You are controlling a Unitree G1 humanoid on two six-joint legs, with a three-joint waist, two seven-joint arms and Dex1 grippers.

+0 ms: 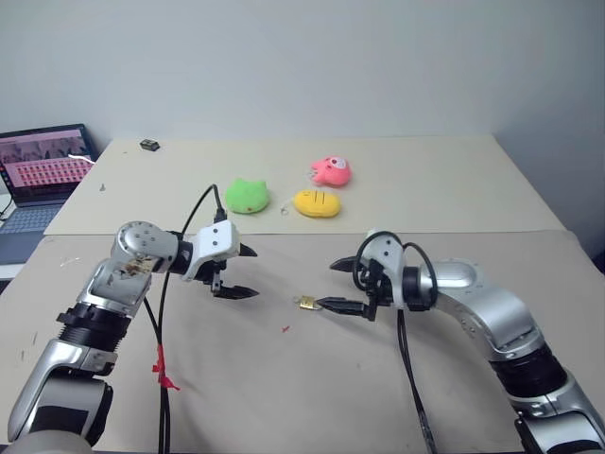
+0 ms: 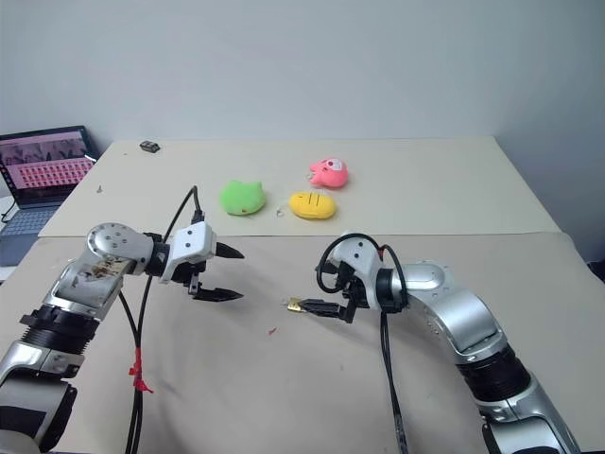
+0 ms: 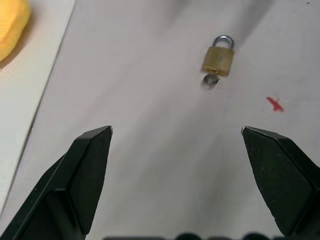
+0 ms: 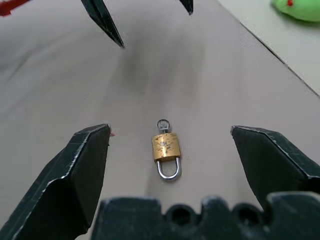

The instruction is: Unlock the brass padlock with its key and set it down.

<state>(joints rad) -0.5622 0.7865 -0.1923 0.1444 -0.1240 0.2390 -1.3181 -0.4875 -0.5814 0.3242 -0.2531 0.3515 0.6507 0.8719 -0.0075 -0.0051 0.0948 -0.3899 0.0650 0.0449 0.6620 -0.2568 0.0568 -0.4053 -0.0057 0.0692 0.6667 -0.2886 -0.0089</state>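
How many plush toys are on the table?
3, all on the far table half: green plush on the left, yellow plush beside it, pink plush just behind the yellow.

**What can't be made out**

Brass padlock (image 4: 166,148) lies flat btwn the two open grippers; its shackle is latched. Key (image 3: 210,80) at its base is blurred, just a grey ring. Yellow plush toy (image 3: 12,22), off to one side of left gripper (image 3: 176,133), is cut by frame edge. Green plush toy (image 4: 299,9), beyond right gripper (image 4: 170,131), likewise cropped.
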